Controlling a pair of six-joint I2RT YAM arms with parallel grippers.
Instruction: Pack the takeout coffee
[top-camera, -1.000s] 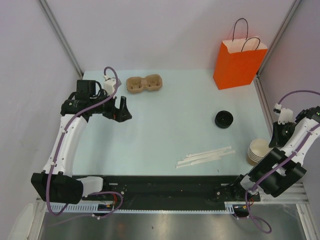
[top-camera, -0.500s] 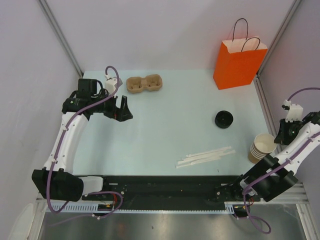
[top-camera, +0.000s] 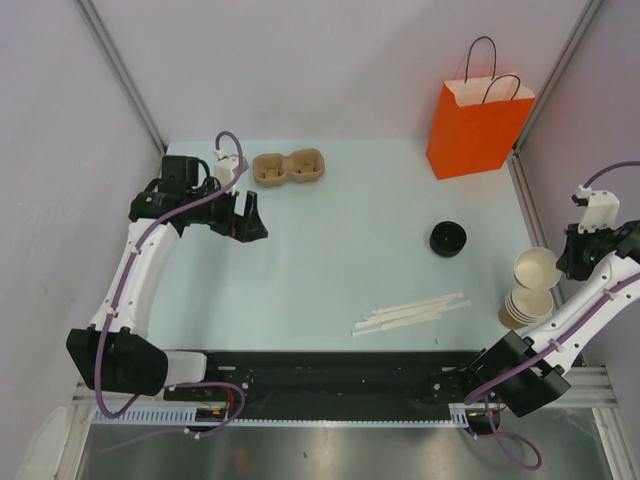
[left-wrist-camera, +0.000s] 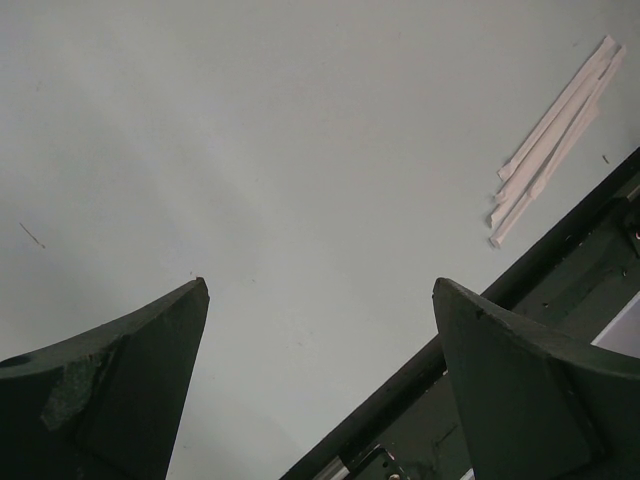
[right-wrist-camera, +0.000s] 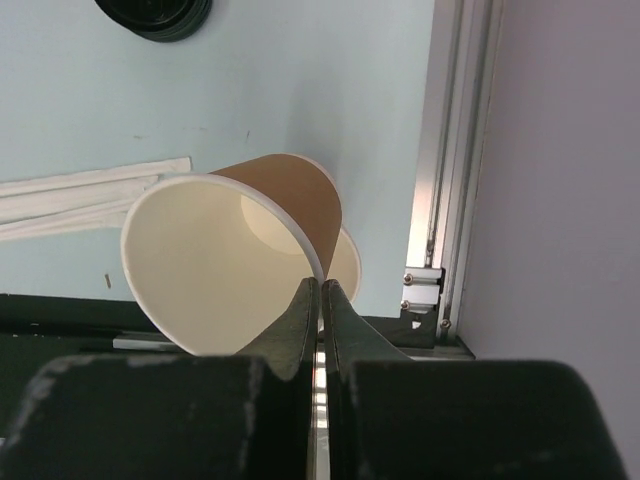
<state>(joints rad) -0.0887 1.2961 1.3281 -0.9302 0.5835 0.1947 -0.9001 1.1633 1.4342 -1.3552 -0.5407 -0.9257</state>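
- pale blue-green table (top-camera: 330, 260) between lavender walls, with an orange bag (top-camera: 478, 125) standing upright at the far right corner.
- right gripper (right-wrist-camera: 320, 290) has its fingers pressed together on the rim of a single lidless paper cup (right-wrist-camera: 215, 270), which is tilted over the cup stack (top-camera: 525, 305) at the right edge.
- no lidded takeout coffee in sight yet; the loose black lid (top-camera: 448, 238) lies alone on the table, well apart from the cup.
- left gripper (left-wrist-camera: 320, 290) is spread wide and holds nothing, hanging near the cardboard cup carrier (top-camera: 289, 167).
- risk: that thin rim pinch could crease the paper or let the cup swing and slip.
- risk: tilted like this, it may tip over when set down.
- risk: a low pass could scatter the wrapped straws (top-camera: 410, 313).
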